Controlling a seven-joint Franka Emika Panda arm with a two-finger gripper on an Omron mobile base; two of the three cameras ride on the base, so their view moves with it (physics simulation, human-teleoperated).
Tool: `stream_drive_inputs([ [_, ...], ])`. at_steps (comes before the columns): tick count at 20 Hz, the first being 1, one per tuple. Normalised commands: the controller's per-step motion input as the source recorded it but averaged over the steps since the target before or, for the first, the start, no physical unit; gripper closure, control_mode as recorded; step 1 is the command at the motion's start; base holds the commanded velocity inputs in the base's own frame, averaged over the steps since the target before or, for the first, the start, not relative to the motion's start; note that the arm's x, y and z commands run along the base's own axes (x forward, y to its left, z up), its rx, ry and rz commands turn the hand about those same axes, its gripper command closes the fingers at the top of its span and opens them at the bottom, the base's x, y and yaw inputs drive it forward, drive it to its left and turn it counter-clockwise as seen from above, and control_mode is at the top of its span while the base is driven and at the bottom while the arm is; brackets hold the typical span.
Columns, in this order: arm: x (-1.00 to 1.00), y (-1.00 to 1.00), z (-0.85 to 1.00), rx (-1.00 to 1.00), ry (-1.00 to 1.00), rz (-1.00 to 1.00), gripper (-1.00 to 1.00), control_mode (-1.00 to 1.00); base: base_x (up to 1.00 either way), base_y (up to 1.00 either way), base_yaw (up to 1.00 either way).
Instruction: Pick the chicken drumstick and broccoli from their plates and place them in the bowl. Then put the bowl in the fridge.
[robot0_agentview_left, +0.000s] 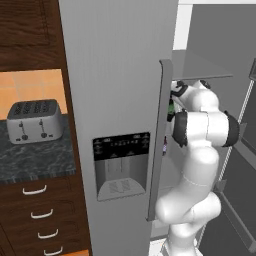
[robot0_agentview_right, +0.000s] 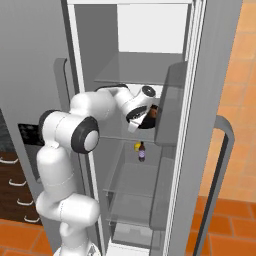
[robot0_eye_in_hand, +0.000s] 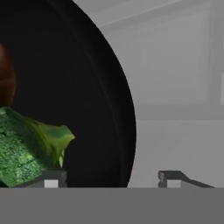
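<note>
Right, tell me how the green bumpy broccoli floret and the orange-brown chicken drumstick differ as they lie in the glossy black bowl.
In the hand view, the green bumpy broccoli floret is bright green and rough, while the orange-brown chicken drumstick is reddish brown and smooth. The broccoli shows much of its body near the picture's bottom; the drumstick is only a sliver at the left edge, above it. Both lie inside the glossy black bowl.

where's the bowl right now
The bowl is inside the open fridge on an upper shelf, just ahead of the hand, with the broccoli in it.
</note>
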Motion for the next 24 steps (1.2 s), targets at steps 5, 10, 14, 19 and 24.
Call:
stream_drive_inputs([
  [5,-0.7,-0.01,0.04,0.0,-0.16,0.0,-1.0,-1.0,0.0,0.0,0.0],
  [10,-0.74,0.0,0.53,0.0,-0.07,0.0,-1.0,-1.0,0.0,0.0,0.0],
  [14,-0.79,0.23,0.99,-0.1,0.17,0.11,-1.0,-1.0,0.0,0.0,0.0],
  [19,-1.0,0.44,0.53,-0.24,0.16,0.23,-1.0,-1.0,0.0,0.0,0.0],
  [24,-1.0,0.33,-0.02,-0.31,-0.02,0.24,-1.0,-1.0,0.0,0.0,0.0],
])
